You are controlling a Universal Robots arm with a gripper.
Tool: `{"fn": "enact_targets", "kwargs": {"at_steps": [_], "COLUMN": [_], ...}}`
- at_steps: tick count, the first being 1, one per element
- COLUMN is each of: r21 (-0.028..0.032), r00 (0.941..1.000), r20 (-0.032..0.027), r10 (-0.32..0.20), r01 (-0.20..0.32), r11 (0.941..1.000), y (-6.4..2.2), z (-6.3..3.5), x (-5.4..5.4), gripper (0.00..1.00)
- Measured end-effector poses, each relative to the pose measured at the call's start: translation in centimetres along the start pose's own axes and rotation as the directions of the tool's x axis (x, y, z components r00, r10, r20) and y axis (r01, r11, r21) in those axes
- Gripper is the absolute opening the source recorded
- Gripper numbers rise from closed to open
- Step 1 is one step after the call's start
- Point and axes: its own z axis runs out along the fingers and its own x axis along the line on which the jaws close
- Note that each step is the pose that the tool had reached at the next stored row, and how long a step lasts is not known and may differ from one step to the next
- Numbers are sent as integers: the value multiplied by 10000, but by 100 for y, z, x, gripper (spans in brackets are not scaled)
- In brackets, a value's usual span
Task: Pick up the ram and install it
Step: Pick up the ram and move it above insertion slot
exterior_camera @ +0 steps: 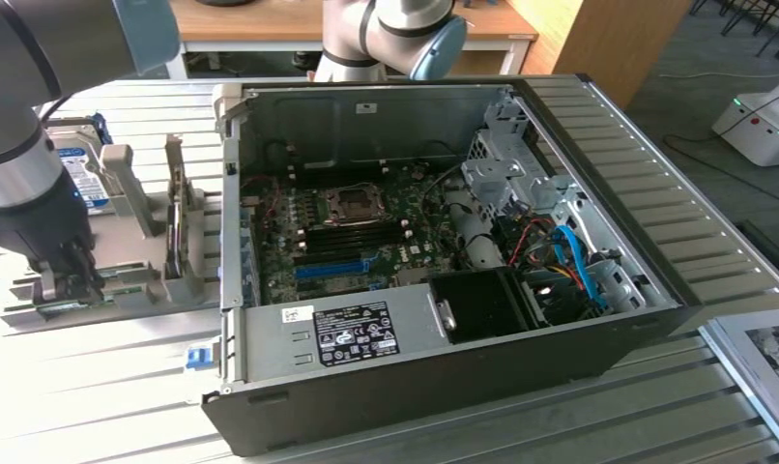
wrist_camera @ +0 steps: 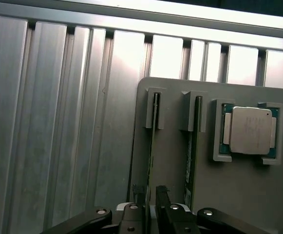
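Ram (wrist_camera: 151,146) on edge in grey holder (wrist_camera: 173,165), lengthwise toward the wrist, jaws seemingly open astride it.

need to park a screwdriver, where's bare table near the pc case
Bare slats nearer the camera than the holder, on the exterior view's left of the case; another strip on that view's right. Crowded: the holder under the claw, inside the case.

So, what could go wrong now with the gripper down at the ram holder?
1. The gripper straddles the ram closely; if off-centre, a finger could tilt the stick in its grey holder.
2. The second ram stick stands close beside, so a finger might knock it.
3. The computer case wall rises between holder and motherboard; a carried stick might strike it.
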Motion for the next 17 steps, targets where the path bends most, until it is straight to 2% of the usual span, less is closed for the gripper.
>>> {"fn": "enact_targets", "kwargs": {"at_steps": [17], "r21": [1], "r00": [10000], "r20": [1], "r10": [1], "r01": [-1], "r11": [10000], "y": [-1], "z": [45], "x": [6], "gripper": [24]}}
